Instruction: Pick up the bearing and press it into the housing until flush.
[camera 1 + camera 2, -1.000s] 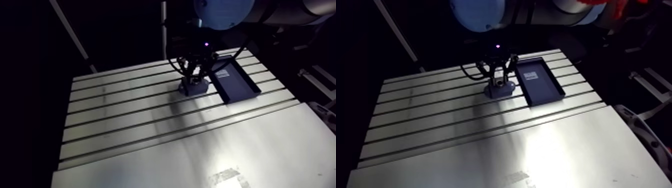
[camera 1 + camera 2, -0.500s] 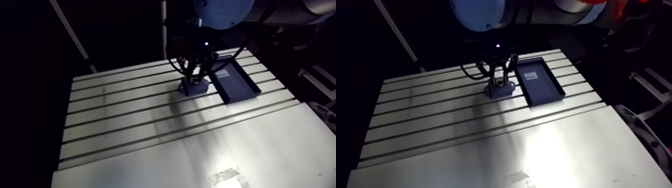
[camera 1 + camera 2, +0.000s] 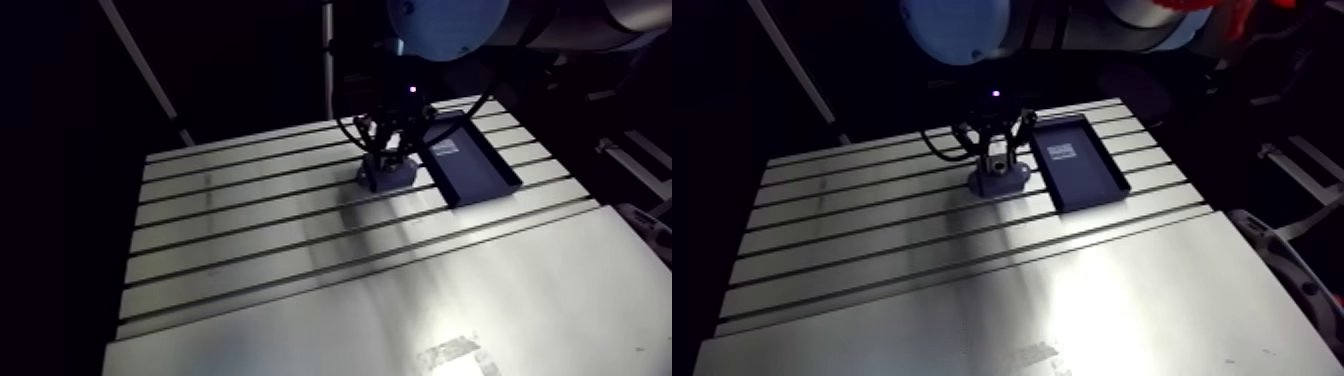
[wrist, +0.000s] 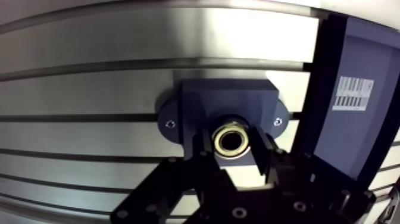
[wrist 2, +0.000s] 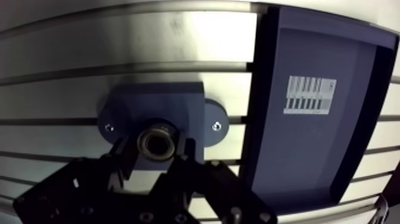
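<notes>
Your tool (image 4: 233,156) hangs straight down over the housing (image 4: 229,101), its two fingers (image 4: 205,149) drawn in against opposite sides of the bearing (image 4: 231,140), a small brass-toned ring that they appear to hold. The bearing sits right at the mouth of the housing's round bore, its open centre facing up toward the wrist camera. Whether it has already gone part way into the bore or only rests on the rim cannot be told from here. The grip on the ring's outer wall leaves its face and centre clear and keeps its axis in line with the bore, which is what a square press needs. The housing, a dark block with a rounded ear on either side, lies flat on the slotted aluminium table (image 4: 89,59), and two screws (image 4: 171,124) through the ears look to fix it there, so it should take a downward push without sliding. Just beside the housing lies a dark, shallow tray (image 4: 351,149) with a white barcode label (image 4: 352,93) on its floor; nothing else shows in it. In the arm view the wrist comes down at the far side of the table, the tool over the housing with the tray beside it. You are judged to be at the pressing step: the pick looks done, and the flush seat is not yet confirmed. The risk is a tilted ring that jams in the bore.
</notes>
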### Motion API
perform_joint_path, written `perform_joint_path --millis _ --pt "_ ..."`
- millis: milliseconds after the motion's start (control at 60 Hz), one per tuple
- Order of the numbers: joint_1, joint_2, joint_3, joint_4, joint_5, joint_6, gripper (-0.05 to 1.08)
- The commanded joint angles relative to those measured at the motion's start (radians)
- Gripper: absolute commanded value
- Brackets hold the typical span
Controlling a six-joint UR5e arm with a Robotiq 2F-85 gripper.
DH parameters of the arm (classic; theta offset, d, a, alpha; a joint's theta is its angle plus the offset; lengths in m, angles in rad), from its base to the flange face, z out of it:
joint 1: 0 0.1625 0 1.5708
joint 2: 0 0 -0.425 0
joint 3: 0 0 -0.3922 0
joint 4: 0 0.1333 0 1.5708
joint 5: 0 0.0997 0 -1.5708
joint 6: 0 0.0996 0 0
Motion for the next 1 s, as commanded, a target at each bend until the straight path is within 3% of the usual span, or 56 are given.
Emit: perform_joint_path --millis 17,1000 --pt "-0.001 0.0 0.001 0.0 0.0 0.0 0.65" --pt "-0.001 0.0 0.001 -0.005 0.0 0.0 0.65"
